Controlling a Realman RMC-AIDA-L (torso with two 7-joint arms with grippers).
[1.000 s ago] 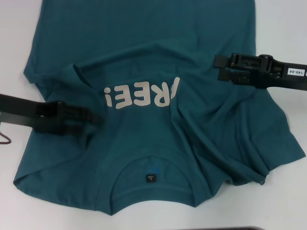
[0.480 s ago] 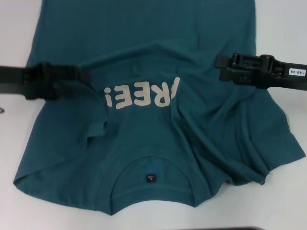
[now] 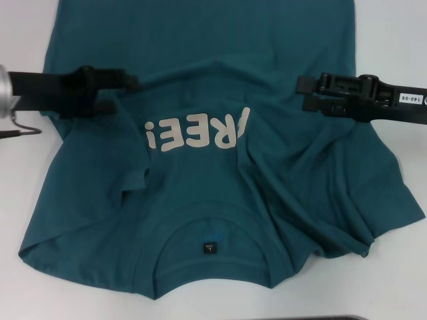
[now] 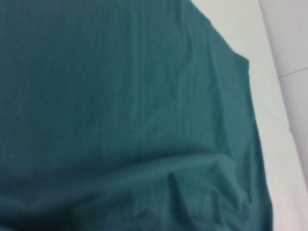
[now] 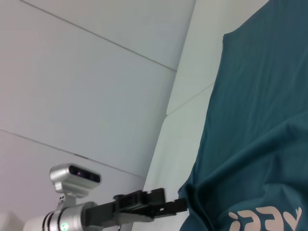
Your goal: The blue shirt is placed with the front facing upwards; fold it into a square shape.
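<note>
With the blue shirt point(image 3: 220, 160) rumpled on the table point(image 3: 393, 40), sleeves folded in, left gripper point(image 3: 123, 90) and right gripper point(image 3: 308, 93) flank its "FREE!" lettering point(image 3: 198, 131), both open, likely needing a hem-to-collar fold next.

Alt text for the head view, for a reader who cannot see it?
A blue shirt lies rumpled and face up on a white table, collar nearest the camera. The left gripper and right gripper hang over its two sides, level with the "FREE!" lettering.
</note>
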